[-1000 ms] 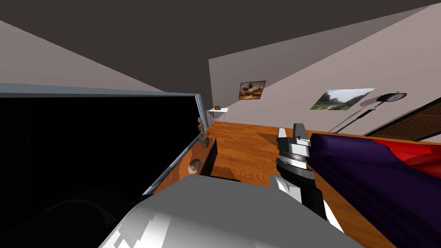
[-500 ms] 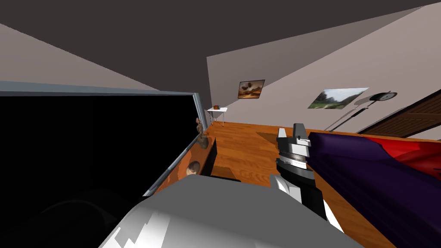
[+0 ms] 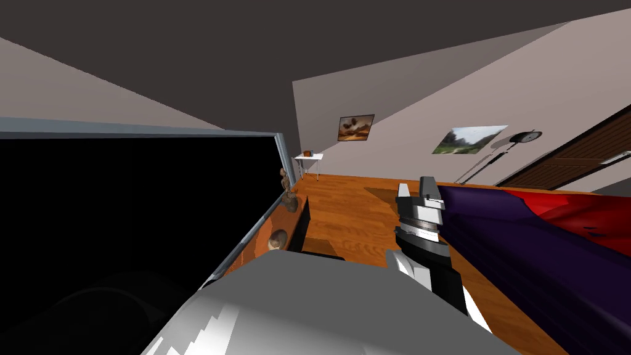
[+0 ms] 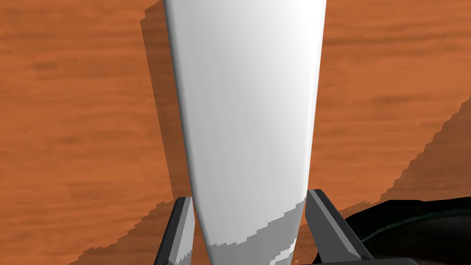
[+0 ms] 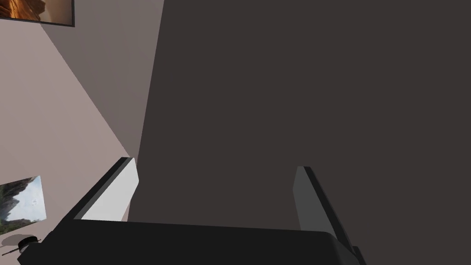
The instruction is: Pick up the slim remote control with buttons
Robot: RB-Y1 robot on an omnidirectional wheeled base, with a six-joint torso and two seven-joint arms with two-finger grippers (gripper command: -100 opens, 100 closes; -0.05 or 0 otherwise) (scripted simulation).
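right pincer raised, parted | purple cover beside | wood floor below

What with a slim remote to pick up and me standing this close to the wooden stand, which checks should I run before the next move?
1. Position of the remote known: cannot tell.
2. Right pincer open and empty: ok.
3. Right arm aimed at a surface: not ok; it is raised, pointing upward, beside the purple cover.
4. Left pincer open: ok; it faces the wooden stand's top, with a long white object between its fingers.
5. Wooden stand searched: cannot tell; its visible strip by the grey-framed black panel holds small brown ornaments.
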